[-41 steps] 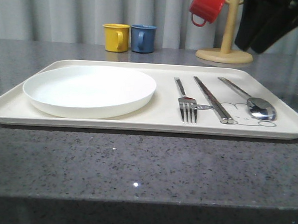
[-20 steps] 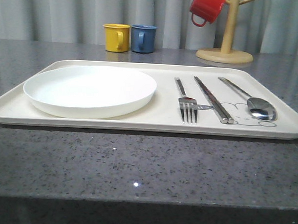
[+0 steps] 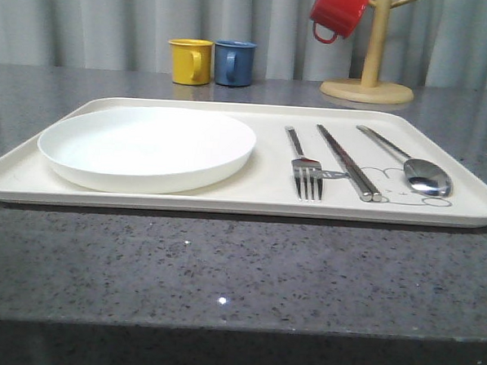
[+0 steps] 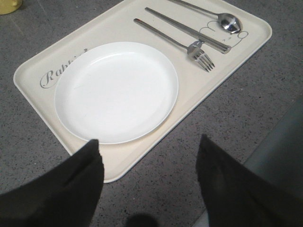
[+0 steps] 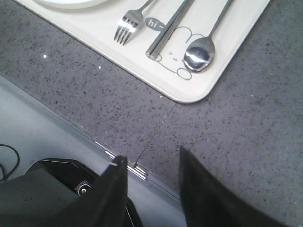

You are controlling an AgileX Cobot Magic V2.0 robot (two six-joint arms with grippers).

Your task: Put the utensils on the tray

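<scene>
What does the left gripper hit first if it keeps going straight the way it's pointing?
Probably the tray's near rim, then the white plate just beyond it. The left gripper is open and empty, aimed at that edge from over the countertop. Depth is uncertain.

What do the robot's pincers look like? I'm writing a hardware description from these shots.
Both have two dark, near-black matte fingers, broad and flat, tapering to blunt tips, with no visible markings. The left pincer shows wide, slab-like fingers. The right pincer has a pale edge highlight along one finger; beside it sits a black housing with a small round fitting, and a thin black cable nearby.
</scene>
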